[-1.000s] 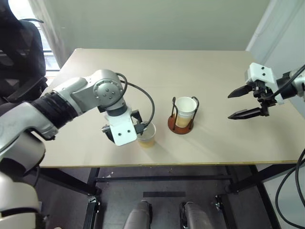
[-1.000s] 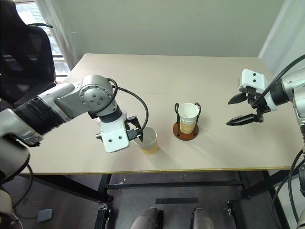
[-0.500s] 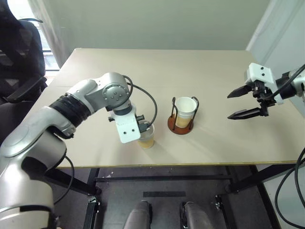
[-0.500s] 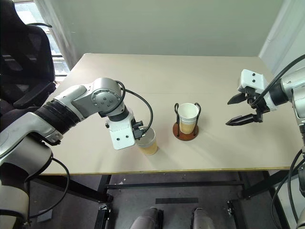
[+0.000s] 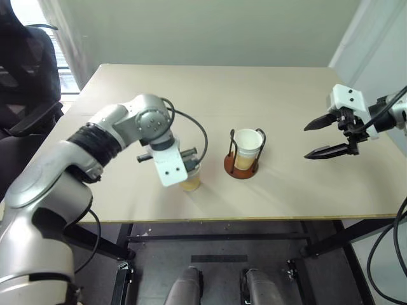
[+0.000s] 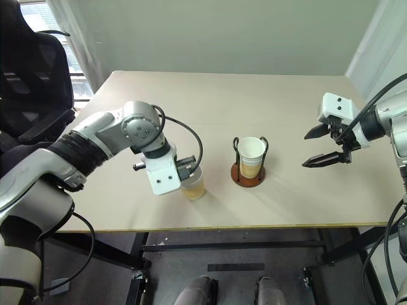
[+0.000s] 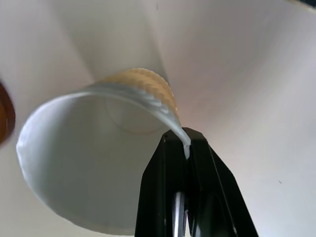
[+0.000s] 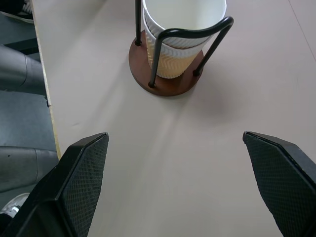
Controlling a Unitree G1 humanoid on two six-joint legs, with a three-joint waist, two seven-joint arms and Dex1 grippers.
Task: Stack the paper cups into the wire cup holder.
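Left wrist view shows the left end effector (image 7: 186, 148) pinched together on the white rim of a paper cup (image 7: 94, 163), one finger inside the cup and one outside. From the head cameras, that cup (image 6: 193, 187) sits near the front edge of the counter (image 6: 210, 101), just left of the wire cup holder (image 6: 248, 170). The holder stands upright at mid-counter with stacked cups (image 8: 177, 34) nested inside its black loops. The right end effector (image 6: 325, 146) hangs over the counter's right side, well apart from the holder, its fingers spread wide and holding nothing.
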